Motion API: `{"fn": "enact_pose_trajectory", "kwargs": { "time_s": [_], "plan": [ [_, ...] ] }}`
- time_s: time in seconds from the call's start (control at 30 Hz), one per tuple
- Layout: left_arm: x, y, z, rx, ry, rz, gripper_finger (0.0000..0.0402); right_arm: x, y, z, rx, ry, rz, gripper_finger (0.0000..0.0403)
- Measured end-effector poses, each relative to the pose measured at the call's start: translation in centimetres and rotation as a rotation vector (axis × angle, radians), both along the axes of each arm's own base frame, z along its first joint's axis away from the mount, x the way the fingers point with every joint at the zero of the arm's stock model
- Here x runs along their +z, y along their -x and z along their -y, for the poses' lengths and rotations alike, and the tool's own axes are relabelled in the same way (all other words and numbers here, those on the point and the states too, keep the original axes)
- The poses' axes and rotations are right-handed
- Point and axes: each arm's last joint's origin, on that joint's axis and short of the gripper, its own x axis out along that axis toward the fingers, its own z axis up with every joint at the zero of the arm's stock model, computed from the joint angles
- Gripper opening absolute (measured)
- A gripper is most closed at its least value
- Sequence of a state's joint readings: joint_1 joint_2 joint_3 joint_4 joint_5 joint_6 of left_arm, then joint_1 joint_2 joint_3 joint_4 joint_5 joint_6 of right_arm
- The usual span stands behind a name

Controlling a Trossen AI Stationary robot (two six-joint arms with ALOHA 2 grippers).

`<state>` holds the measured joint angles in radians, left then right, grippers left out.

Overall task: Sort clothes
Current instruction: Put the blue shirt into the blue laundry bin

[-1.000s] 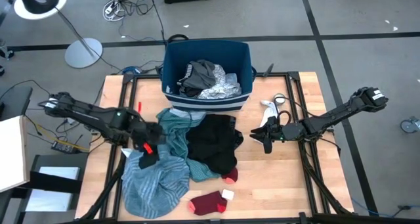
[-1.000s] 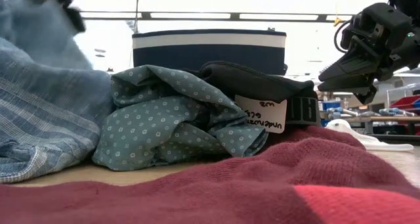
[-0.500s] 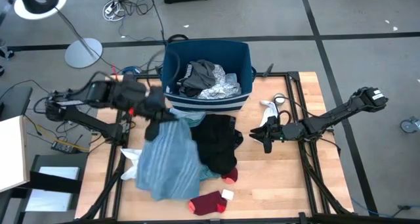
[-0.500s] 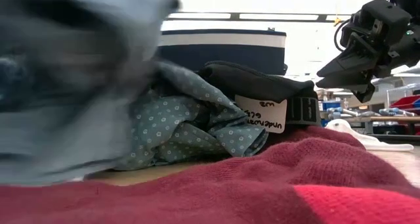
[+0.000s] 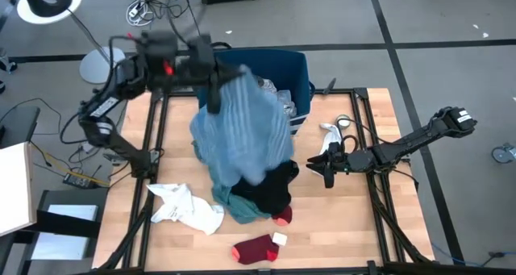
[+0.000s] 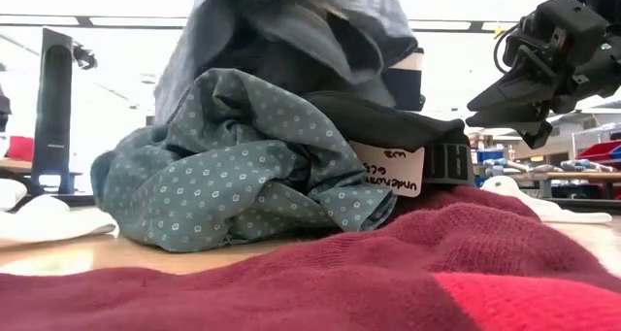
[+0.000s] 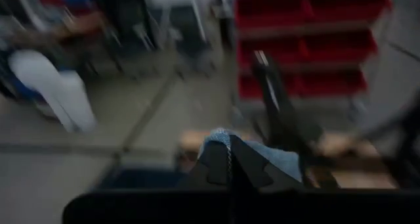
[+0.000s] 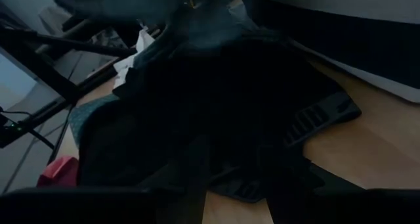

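Note:
My left gripper [image 5: 211, 91] is raised high by the front left corner of the navy bin [image 5: 297, 69] and is shut on a light blue striped garment [image 5: 242, 134], which also shows in the low view [image 6: 291, 30]. Below it a teal dotted garment [image 6: 243, 156] and a black garment [image 5: 270, 186] lie heaped on the table. A white garment [image 5: 187, 208] lies flat at the near left. Two red socks [image 5: 256, 249] lie near the front edge. My right gripper [image 5: 325, 170] is open and empty, just right of the black garment. My left gripper pinches a bunched bit of the light blue garment [image 7: 226, 140] between its two shut fingers. The garment hangs below the gripper in loose folds. Its lower end [image 5: 254, 174] hangs over the black garment; whether it touches the heap, I cannot tell.
The bin holds grey and white patterned clothes [image 5: 262, 97]. A small white thing [image 5: 332, 131] lies on the table behind my right gripper. A black frame runs along the table's edges [image 5: 157, 122]. Bare wood shows at the near right [image 5: 347, 227].
My left gripper has swung up and toward the far edge and the bin, keeping its hold. The light blue garment has been lifted off the table's near left and now hangs over the heap. The white garment that lay under it now shows.

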<state>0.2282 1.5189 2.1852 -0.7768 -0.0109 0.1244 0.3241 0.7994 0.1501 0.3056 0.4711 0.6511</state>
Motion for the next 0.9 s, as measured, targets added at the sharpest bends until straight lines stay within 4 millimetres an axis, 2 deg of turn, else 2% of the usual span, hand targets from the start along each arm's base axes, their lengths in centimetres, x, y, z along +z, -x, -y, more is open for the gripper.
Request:
{"fn": "enact_pose_trajectory", "kwargs": {
  "time_s": [0.13,0.27,0.5,0.63,0.9],
  "plan": [
    [3.0,0.1,-1.8,0.068,-0.063,0.211,0.0000,0.0,0.0,0.0,-0.007,0.004,0.000,0.0128],
    [5.3,0.3,-3.6,0.134,-0.135,0.424,0.0000,0.0,0.0,0.0,-0.007,0.004,0.000,0.0128],
    [6.9,0.5,-6.4,0.251,-0.242,0.684,0.0000,0.0,0.0,0.0,-0.002,0.020,-0.002,0.0128],
    [6.6,0.3,-7.3,0.281,-0.243,0.678,0.0000,0.0,0.0,0.0,-0.001,0.022,-0.003,0.0128],
    [4.1,-1.4,-8.1,0.248,-0.162,0.432,0.0000,0.0,0.0,0.0,0.001,0.028,-0.004,0.0128]
  ]
}}
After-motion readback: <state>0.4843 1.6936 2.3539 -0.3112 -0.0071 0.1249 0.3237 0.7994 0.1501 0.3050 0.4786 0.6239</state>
